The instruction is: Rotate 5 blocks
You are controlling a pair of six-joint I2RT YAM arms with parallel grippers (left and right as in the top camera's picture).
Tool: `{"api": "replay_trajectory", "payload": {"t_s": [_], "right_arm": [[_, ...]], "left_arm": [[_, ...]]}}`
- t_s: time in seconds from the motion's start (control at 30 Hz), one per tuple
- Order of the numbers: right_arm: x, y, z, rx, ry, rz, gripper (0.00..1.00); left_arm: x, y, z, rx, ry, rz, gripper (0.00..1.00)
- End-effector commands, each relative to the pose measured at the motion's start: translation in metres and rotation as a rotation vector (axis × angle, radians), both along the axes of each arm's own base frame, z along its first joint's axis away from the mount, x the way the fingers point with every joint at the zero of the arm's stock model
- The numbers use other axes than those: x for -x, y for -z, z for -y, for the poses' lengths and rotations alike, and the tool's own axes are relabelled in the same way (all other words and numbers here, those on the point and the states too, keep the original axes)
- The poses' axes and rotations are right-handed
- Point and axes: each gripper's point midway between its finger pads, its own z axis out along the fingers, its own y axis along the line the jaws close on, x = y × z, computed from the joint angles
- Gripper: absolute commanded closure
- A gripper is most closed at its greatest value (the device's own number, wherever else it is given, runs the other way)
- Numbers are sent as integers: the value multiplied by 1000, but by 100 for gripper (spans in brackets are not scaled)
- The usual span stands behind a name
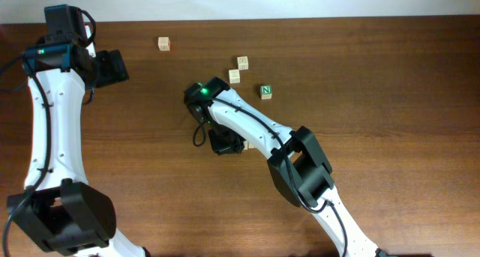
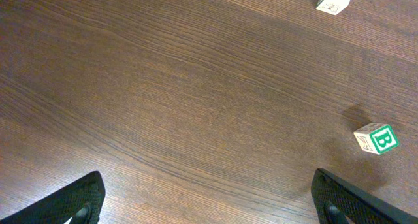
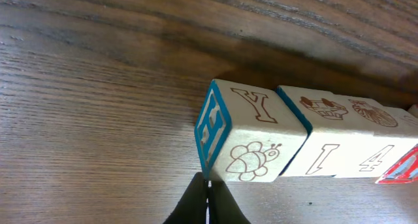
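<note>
In the right wrist view a row of pale blocks lies side by side on the wood. The nearest block has a blue-framed end face, a bee on top and a brown Y on its side. Beside it are a block with an I, one with a 4 and a red-marked one at the frame edge. My right gripper is shut, its tips touching the bottom corner of the blue-framed block and holding nothing. In the overhead view the right gripper and arm cover most of that row. My left gripper stands open at the far left, over bare wood.
Three loose pale cubes and a green N cube sit toward the back of the table. The left wrist view shows a green B cube at right and another pale cube at the top edge.
</note>
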Motion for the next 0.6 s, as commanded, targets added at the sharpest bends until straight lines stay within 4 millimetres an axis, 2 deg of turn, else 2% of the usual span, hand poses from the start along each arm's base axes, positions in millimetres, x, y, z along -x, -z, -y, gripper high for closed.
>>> {"api": "replay_trajectory", "payload": {"t_s": [0.0, 0.1, 0.2, 0.23, 0.27, 0.33, 0.4, 0.5, 0.57], "right_arm": [[-4, 1, 4, 19, 8, 16, 95], [-11, -18, -3, -26, 3, 61, 96], [-24, -61, -12, -105, -33, 133, 96], [-31, -87, -9, -139, -42, 168, 96], [-35, -105, -5, -157, -39, 190, 96], [-42, -132, 5, -183, -19, 227, 96], [-54, -174, 7, -321, -60, 277, 96], [-66, -231, 26, -468, -41, 376, 96], [-66, -256, 41, -528, -45, 412, 96]], "left_arm": [[-2, -6, -4, -4, -20, 20, 1], [-2, -6, -4, -4, -20, 20, 1], [-2, -6, -4, -4, -20, 20, 1], [-2, -6, -4, -4, -20, 20, 1], [-2, -6, -4, -4, -20, 20, 1], [-2, -6, -4, -4, -20, 20, 1], [-2, -6, -4, -4, -20, 20, 1], [-2, -6, -4, -4, -20, 20, 1], [-2, -6, -4, -4, -20, 20, 1]]}}
